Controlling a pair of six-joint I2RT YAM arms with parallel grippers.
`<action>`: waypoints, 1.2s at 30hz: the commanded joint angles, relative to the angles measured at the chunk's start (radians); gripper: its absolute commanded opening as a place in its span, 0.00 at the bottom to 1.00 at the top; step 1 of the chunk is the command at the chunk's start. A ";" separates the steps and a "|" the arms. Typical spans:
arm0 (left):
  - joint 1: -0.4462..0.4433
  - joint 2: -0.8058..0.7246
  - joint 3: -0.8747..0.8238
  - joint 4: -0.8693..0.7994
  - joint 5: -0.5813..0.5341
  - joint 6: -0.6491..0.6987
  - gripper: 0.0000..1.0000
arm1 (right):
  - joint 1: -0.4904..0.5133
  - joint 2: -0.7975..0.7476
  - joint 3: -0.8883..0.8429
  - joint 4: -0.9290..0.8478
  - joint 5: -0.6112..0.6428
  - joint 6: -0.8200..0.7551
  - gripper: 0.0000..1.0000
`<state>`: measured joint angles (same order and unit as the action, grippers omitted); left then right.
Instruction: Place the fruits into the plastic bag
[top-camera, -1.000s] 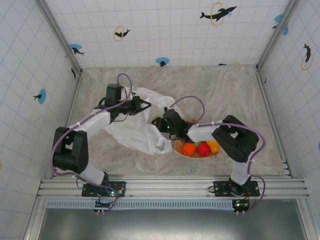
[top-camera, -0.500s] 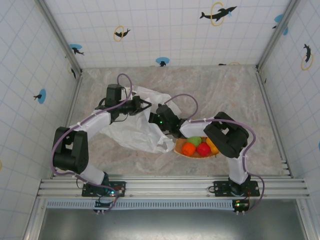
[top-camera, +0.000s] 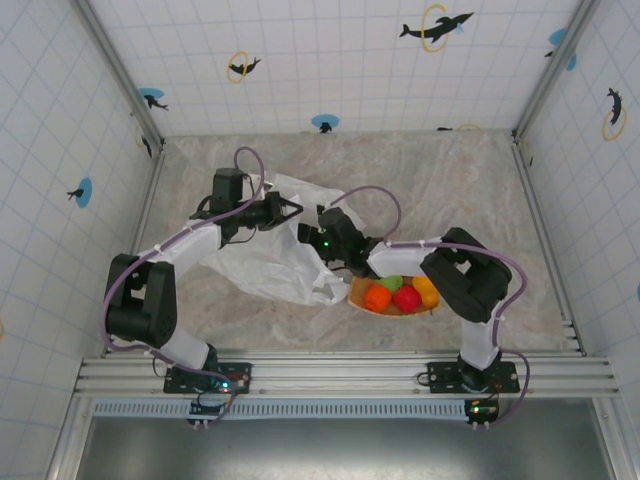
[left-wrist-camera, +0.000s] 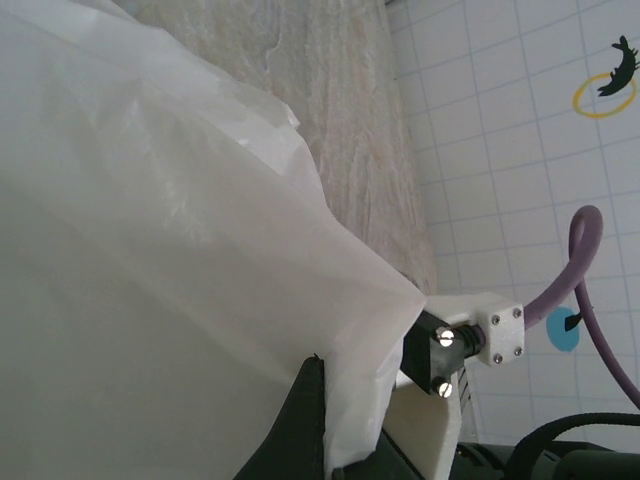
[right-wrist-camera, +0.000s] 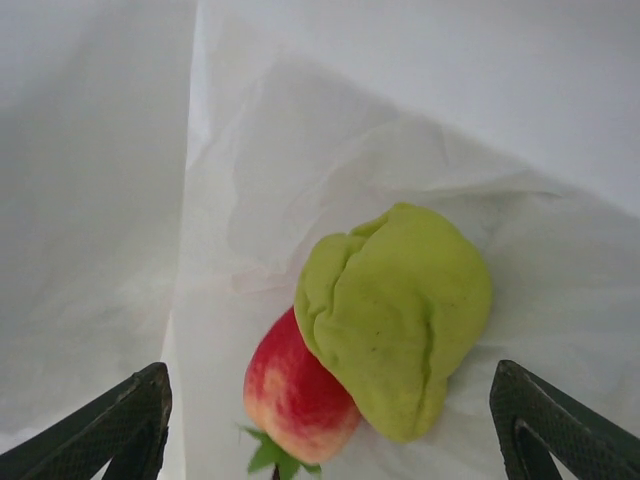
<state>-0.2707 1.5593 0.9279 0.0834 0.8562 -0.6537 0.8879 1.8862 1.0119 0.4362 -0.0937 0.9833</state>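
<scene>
The plastic bag lies crumpled at centre left. My left gripper is shut on its upper edge, and the left wrist view shows the film pinched against a dark finger. My right gripper reaches into the bag's mouth, open and holding nothing. Just ahead of the right gripper, on the bag's floor, a lumpy green fruit leans on a red-and-peach fruit with green leaves. Green, orange, red and yellow fruits sit right of the bag.
Those fruits rest on a flat orange tray near the front edge, under the right forearm. Tiled walls enclose the marbled table on three sides. A metal rail runs along the near edge.
My right gripper has moved left, deeper into the bag's mouth, and its jaws have spread wider. The left gripper has kept still on the bag's edge.
</scene>
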 joint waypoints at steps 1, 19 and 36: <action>-0.005 -0.029 0.007 -0.011 0.002 0.032 0.00 | -0.007 -0.079 -0.049 -0.053 0.029 -0.081 0.83; 0.018 -0.016 0.005 -0.077 -0.074 0.120 0.00 | 0.043 -0.365 -0.099 -0.530 0.272 -0.572 0.82; 0.021 -0.002 -0.003 -0.074 -0.083 0.115 0.00 | 0.049 -0.565 -0.022 -0.912 0.390 -0.778 0.81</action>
<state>-0.2543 1.5547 0.9279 0.0231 0.7734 -0.5564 0.9302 1.3540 0.9367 -0.3389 0.2321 0.2481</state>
